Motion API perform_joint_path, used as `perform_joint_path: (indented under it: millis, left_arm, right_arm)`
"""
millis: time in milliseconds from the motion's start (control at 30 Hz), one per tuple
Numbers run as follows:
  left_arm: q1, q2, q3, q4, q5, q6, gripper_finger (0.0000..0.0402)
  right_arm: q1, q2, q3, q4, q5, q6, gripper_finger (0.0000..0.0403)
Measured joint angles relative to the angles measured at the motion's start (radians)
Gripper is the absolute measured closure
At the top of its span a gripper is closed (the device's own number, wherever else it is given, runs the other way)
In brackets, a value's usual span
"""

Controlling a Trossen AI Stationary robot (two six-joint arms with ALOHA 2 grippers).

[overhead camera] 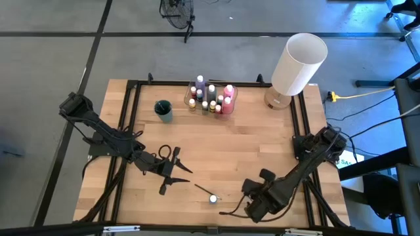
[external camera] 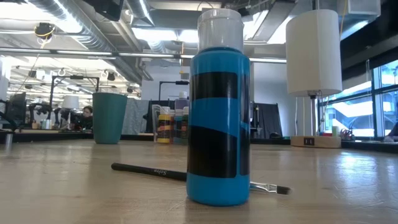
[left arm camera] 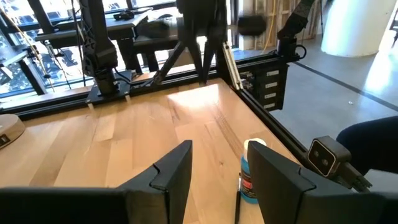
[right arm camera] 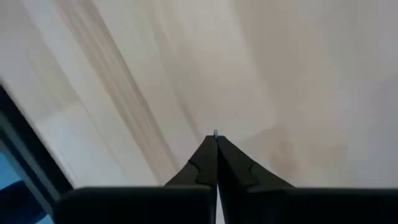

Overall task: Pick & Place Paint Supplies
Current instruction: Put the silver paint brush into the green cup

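Note:
A blue paint bottle (overhead camera: 213, 198) (external camera: 219, 124) (left arm camera: 249, 180) with a pale cap stands upright near the table's front edge. A thin dark paintbrush (overhead camera: 203, 190) (external camera: 149, 171) lies flat on the wood just behind it. My right gripper (overhead camera: 248, 208) (right arm camera: 216, 138) is to the bottle's right, pointing steeply down and shut on nothing. My left gripper (overhead camera: 176, 176) (left arm camera: 217, 168) hovers open to the bottle's left, with nothing between its fingers. More small paint bottles stand in a clear container (overhead camera: 211, 97) at the far middle. My right gripper holds nothing between its two shut fingers, which come from above. Bare wood shows just past the fingertips in the wrist view. From above, the gripper's cable loops out toward the table's left.
A teal cup (overhead camera: 163, 110) (external camera: 109, 117) stands left of the container. A large white cylinder (overhead camera: 298, 64) (external camera: 313, 53) stands at the far right corner. Bare wood lies across the table's middle, and a black frame (overhead camera: 131, 118) runs along its edges.

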Motion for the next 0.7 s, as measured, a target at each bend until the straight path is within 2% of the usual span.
perform_joint_path:
  millis: [167, 300, 433, 533, 600, 700]
  left_arm:
    - [0.0, 0.0, 0.0, 0.067, 0.0, 0.0, 0.0251]
    - [0.0, 0.001, 0.0, 0.205, 0.0, 0.033, 0.0251]
    - [0.0, 0.001, 0.001, 0.31, -0.022, 0.043, 0.0251]
    - [0.001, 0.001, 0.001, 0.331, -0.037, 0.076, 0.0251]
    - [0.0, 0.001, 0.001, 0.367, -0.037, 0.14, 0.0251]
    - [0.0, 0.001, 0.001, 0.432, -0.016, 0.244, 0.0251]
  right_arm:
    - [0.006, -0.002, 0.222, 0.074, 0.381, -0.284, 0.0403]
    - [0.005, -0.003, 0.285, 0.261, 0.567, -0.597, 0.0403]
    - [-0.022, -0.003, 0.287, 0.468, 0.642, -0.88, 0.0403]
    - [-0.057, -0.003, 0.287, 0.631, 0.685, -0.999, 0.0403]
    - [-0.084, -0.003, 0.287, 0.732, 0.681, -1.076, 0.0403]
    - [-0.125, -0.003, 0.287, 0.856, 0.608, -1.189, 0.0403]
